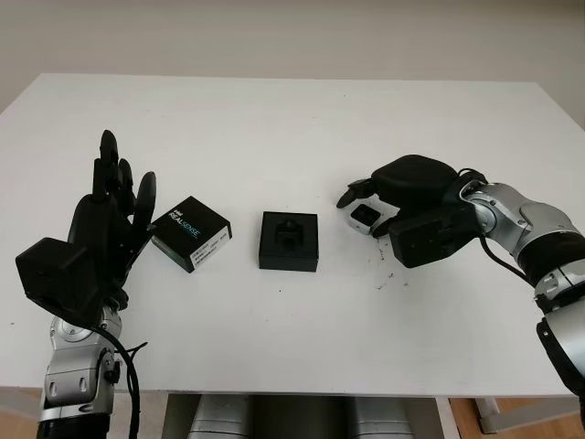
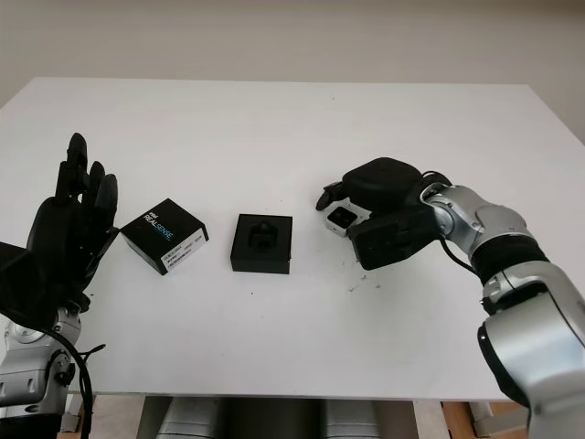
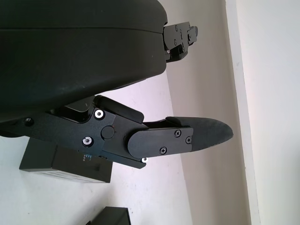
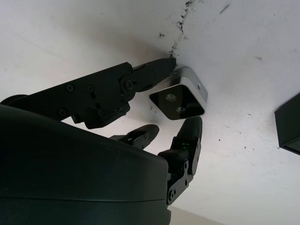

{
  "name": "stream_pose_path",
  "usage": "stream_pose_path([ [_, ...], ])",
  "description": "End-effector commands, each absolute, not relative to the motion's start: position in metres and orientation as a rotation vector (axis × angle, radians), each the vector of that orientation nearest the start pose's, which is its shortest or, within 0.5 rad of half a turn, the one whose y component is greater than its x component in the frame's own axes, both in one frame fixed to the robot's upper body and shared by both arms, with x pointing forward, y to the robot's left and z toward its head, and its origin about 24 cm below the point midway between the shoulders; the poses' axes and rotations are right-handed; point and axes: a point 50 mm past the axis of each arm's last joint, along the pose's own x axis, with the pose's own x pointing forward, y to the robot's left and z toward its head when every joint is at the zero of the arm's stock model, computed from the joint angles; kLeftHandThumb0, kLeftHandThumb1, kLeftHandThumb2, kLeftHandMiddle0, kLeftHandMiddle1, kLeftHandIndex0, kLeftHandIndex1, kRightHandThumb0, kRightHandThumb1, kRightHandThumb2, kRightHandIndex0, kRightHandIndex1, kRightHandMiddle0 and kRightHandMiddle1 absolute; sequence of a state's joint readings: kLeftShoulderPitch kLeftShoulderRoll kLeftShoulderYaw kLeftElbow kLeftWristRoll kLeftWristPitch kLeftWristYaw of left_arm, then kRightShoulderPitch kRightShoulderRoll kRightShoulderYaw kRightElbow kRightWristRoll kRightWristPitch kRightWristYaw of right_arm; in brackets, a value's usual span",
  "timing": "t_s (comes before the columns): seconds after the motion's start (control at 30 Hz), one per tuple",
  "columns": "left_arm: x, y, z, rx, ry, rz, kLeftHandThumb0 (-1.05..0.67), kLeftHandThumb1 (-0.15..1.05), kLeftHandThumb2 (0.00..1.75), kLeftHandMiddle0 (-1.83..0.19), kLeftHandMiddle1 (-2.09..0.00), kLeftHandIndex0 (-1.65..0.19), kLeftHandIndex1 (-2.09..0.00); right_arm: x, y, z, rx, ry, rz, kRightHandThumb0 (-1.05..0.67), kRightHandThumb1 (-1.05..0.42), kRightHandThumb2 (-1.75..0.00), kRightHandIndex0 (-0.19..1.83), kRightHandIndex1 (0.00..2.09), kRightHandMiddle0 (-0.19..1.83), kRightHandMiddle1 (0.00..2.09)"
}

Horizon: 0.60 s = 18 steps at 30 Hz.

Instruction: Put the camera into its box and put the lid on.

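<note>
- The white worktop (image 1: 274, 119) carries everything; dark specks mark it just beside the right robot hand.
- The left robot hand (image 1: 110, 215) is raised over the worktop's left side, open and holding nothing, just left of the lid.
- The right robot hand (image 1: 370, 212) is on the right side, its fingers (image 4: 187, 136) closed around the camera.
- The lid (image 1: 191, 232), black with printed lettering, lies flat left of the box.
- The box (image 1: 289, 240), black and open, sits at the middle with a moulded insert showing.
- The camera (image 4: 179, 99), small, silver-edged with a dark face, sits on the worktop, right of the box and apart from it.
</note>
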<state>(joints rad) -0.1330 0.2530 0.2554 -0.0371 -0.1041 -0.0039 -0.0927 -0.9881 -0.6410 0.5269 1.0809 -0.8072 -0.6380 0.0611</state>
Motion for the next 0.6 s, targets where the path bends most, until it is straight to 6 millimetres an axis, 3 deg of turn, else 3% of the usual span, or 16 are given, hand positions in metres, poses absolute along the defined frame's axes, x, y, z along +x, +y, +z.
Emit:
stream_pose_path([
  [0.0,0.2691,0.2439,0.1110,0.151,-0.228,0.125,-0.68,1.05,0.49,0.15,-0.06,0.16,-0.06,0.3843,-0.2123,0.1411,-1.672,-0.199,0.568,-0.29,-0.93,-0.06,0.59,0.09,0.22,1.19],
  [0.57,0.2689,0.2440,0.1110,0.165,-0.228,0.126,-0.70,1.05,0.48,0.14,-0.06,0.16,-0.06,0.3832,-0.2173,0.1381,-1.656,-0.189,0.554,-0.28,-0.93,-0.06,0.63,0.12,0.14,1.45],
])
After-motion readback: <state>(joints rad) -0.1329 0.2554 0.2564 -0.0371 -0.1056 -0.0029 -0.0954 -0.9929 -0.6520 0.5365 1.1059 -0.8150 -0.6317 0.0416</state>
